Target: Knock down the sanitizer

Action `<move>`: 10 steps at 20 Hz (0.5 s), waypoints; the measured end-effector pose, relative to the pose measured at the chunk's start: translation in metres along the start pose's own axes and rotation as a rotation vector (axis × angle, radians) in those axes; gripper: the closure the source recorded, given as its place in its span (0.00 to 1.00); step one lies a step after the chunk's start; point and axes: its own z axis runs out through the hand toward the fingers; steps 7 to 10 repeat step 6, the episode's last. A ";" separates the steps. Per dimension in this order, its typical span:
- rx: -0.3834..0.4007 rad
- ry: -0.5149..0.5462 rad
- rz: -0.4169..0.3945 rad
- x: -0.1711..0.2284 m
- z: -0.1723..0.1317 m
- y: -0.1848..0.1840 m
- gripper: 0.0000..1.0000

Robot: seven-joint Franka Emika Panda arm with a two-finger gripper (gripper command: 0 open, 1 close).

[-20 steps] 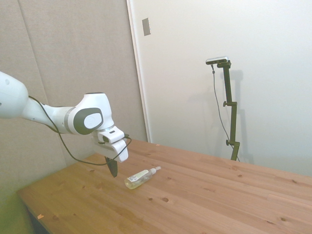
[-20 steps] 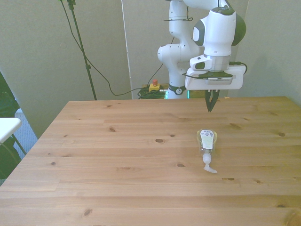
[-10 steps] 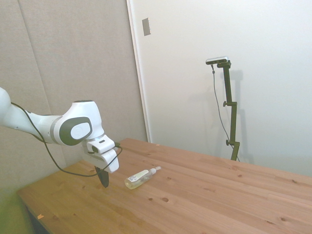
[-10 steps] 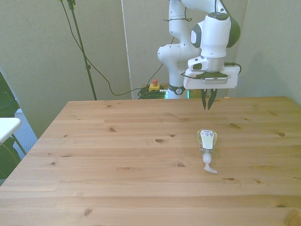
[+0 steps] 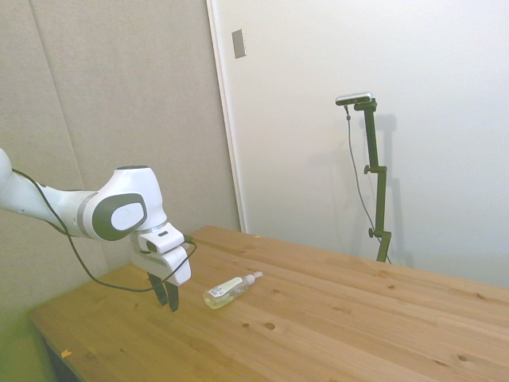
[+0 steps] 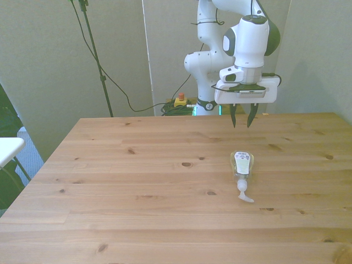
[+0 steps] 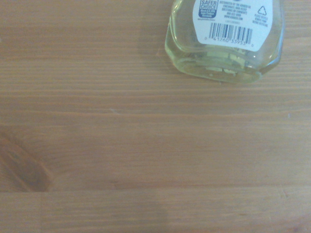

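Note:
The sanitizer (image 6: 242, 168) lies flat on its side on the wooden table (image 6: 137, 181), cap toward the near edge, label up. In the side view the sanitizer (image 5: 228, 289) rests just right of the gripper (image 5: 167, 296). From the front, my gripper (image 6: 241, 118) hangs above the table behind the bottle's base, apart from it, fingers open with nothing between them. The wrist view shows the sanitizer's base (image 7: 224, 41) with its barcode label and bare wood.
A white surface edge (image 6: 8, 148) shows beyond the table at the front view's left. The table's back edge runs just behind the gripper.
The gripper has drawn back from the lying bottle toward the table's far edge, lowered slightly, and its fingers have gone from shut to open. The bottle has not moved.

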 end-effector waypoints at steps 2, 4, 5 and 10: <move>-0.002 -0.001 -0.001 -0.001 0.001 0.000 0.00; -0.003 -0.001 -0.003 -0.002 0.001 0.000 0.00; -0.003 -0.001 -0.004 -0.002 0.001 0.000 0.00; -0.003 -0.001 -0.004 -0.002 0.001 0.000 0.00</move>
